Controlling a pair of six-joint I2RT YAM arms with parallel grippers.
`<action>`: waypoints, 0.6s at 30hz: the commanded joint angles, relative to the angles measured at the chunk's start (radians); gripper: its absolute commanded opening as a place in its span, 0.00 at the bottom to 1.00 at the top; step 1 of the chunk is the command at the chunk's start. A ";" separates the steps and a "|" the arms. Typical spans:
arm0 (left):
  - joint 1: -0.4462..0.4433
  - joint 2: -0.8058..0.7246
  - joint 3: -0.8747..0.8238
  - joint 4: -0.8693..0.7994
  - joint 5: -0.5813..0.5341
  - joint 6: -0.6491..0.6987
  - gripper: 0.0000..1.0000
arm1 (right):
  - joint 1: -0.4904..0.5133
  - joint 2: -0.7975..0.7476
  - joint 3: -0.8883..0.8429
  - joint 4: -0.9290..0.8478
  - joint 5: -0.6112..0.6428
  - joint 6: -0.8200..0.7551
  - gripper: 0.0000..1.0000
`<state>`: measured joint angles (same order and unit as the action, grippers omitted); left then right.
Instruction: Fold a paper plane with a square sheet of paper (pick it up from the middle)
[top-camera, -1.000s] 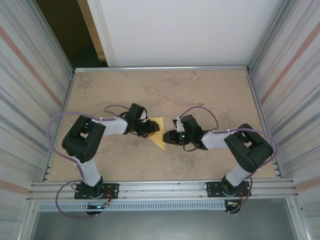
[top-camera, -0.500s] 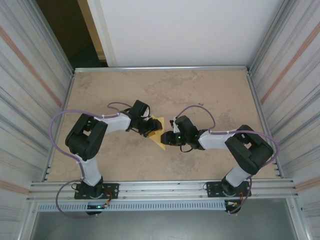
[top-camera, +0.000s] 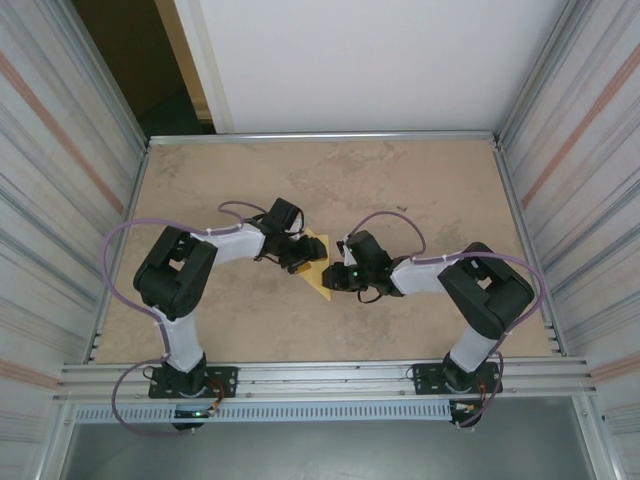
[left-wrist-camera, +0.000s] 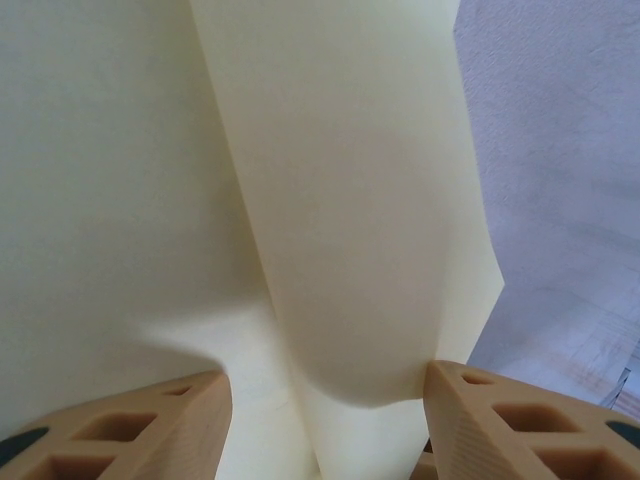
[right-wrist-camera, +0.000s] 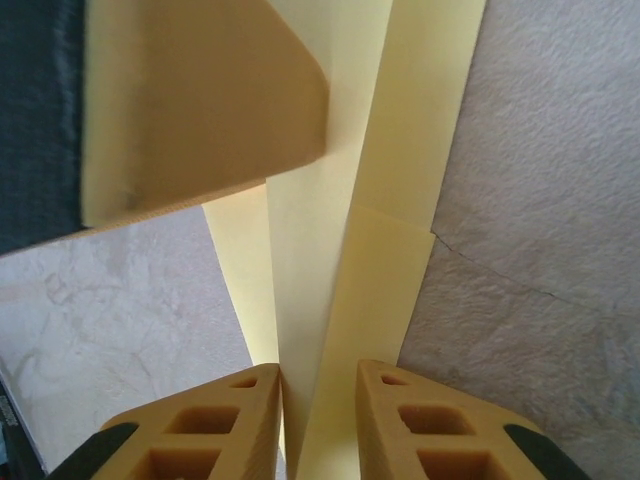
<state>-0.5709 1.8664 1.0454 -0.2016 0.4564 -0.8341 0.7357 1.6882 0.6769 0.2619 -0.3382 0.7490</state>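
Right fingers (top-camera: 331, 279) are closing around the paper plane (right-wrist-camera: 330, 200).
Left fingers (top-camera: 299, 263) spread; the flap between them may unfold.

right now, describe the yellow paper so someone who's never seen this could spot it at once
On the tan table, find where the two arms meet near the middle. Between the left hand and right hand lies a folded paper, narrowing to a point toward the near edge. Its pale yellow stands out against dark hands and tan tabletop.
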 joint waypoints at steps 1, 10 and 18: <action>-0.020 0.124 -0.074 -0.182 -0.119 0.016 0.57 | -0.003 0.020 0.010 0.021 -0.019 -0.005 0.22; -0.021 0.120 -0.068 -0.182 -0.110 0.020 0.57 | -0.025 0.029 -0.025 0.064 -0.063 0.014 0.14; -0.021 0.098 -0.051 -0.186 -0.097 0.027 0.57 | -0.041 0.041 -0.051 0.100 -0.094 0.029 0.10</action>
<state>-0.5716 1.8671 1.0569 -0.2161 0.4549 -0.8333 0.7044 1.7039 0.6437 0.3386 -0.4026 0.7559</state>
